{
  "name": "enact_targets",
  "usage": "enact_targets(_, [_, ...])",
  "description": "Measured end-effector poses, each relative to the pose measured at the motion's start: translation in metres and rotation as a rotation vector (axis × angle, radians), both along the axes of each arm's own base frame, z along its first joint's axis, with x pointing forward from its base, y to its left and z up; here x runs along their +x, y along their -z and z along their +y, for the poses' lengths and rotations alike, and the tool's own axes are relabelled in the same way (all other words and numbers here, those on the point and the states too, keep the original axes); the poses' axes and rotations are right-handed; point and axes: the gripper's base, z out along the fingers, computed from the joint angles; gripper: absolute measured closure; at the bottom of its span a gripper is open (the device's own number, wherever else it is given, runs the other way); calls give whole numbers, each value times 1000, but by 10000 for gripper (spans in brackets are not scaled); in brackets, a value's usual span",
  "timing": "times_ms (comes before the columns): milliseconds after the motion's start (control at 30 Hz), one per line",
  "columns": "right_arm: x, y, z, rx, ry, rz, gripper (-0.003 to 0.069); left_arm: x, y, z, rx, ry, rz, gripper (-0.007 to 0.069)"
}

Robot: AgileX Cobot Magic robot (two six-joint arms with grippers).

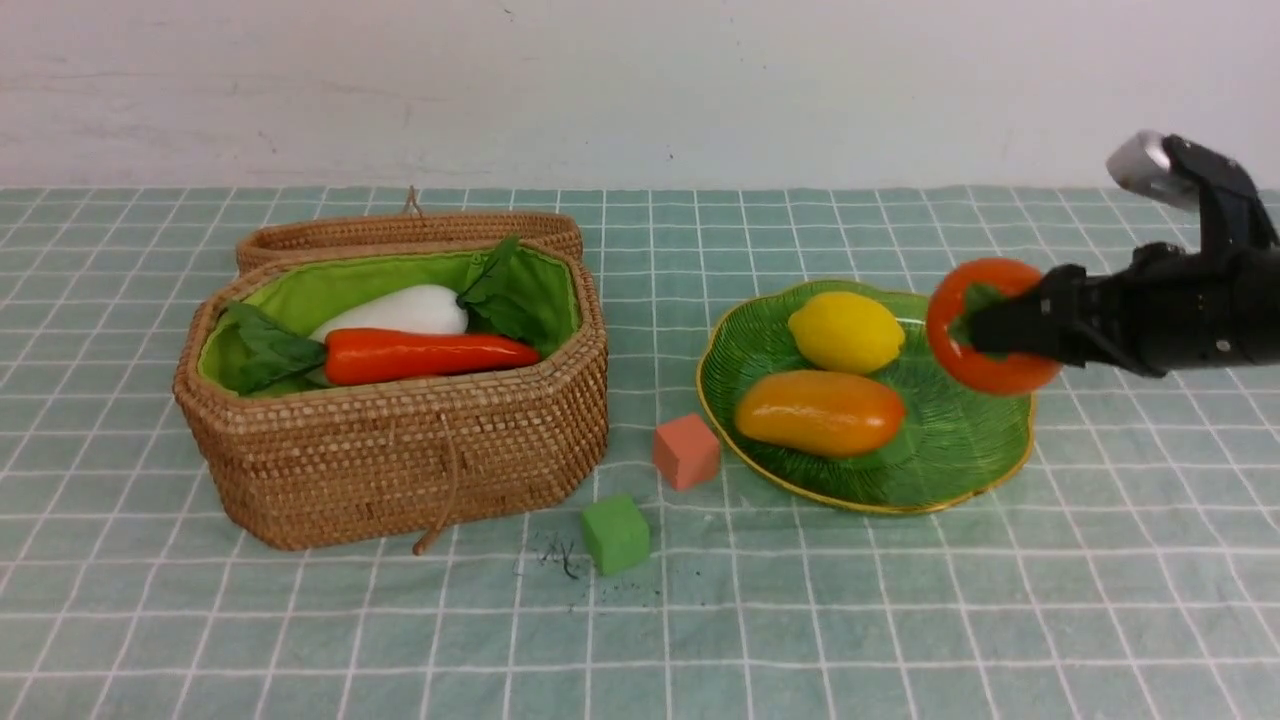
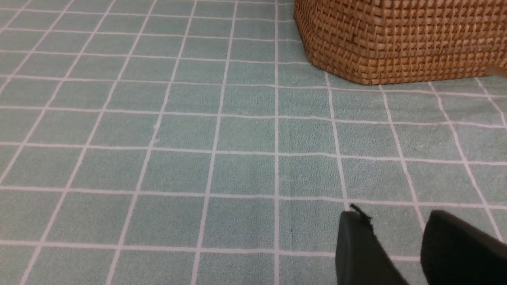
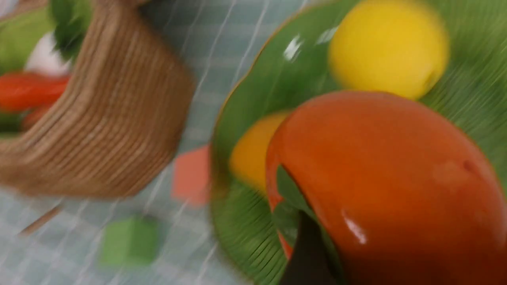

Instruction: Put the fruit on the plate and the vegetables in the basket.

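- Nearest the front camera, a small green cube sits on the checked counter, with an orange-pink cube just beyond it, between the basket and the plate. In the wicker basket (green cloth lining, lid folded back) lie a white radish and a red-orange carrot, leaves showing. On the ribbed green plate with its gold rim rest a yellow lemon and an orange-yellow mango. The right tool reaches in from the right, pinched on a glossy orange-red persimmon by its green leaf cap, held above the plate's right edge.
- Left wrist view: the left tool hangs low over bare counter, its two dark fingers standing a little apart with nothing between them; the basket's woven wall is well apart from it.
- Right wrist view (blurred): the persimmon fills the foreground, one dark finger against its leaf cap, with lemon, mango and plate behind it.
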Motion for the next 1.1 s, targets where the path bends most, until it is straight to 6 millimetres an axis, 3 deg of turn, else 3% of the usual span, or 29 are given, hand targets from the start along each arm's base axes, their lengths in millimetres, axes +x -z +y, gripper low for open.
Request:
enact_targets(233, [19,36,12,-84,58,30,144,0,0,0,0,0,0,387])
enact_targets(367, [22,50,14,-81,52,66,13,0,0,0,0,0,0,387])
enact_targets(500, [22,49,13,-82,59,62,-17,0,0,0,0,0,0,387])
enact_targets(667, [14,25,16,-72,29,11,4,0,0,0,0,0,0,387])
enact_targets(800, [-21,-29,30,-28,-154,-46,53,0,0,0,0,0,0,387])
enact_targets(833, [-23,-31,30,-35,-169,-47,53,0,0,0,0,0,0,387])
enact_targets(933, [-69,-68,39,-34,-330,3,139,0,0,0,0,0,0,387])
enact_targets(1000, [-104,-84,38,-72,-369,102,242,0,0,0,0,0,0,387])
enact_targets(1100, [-139,-94,33,-124,-315,183,417,0,0,0,0,0,0,387])
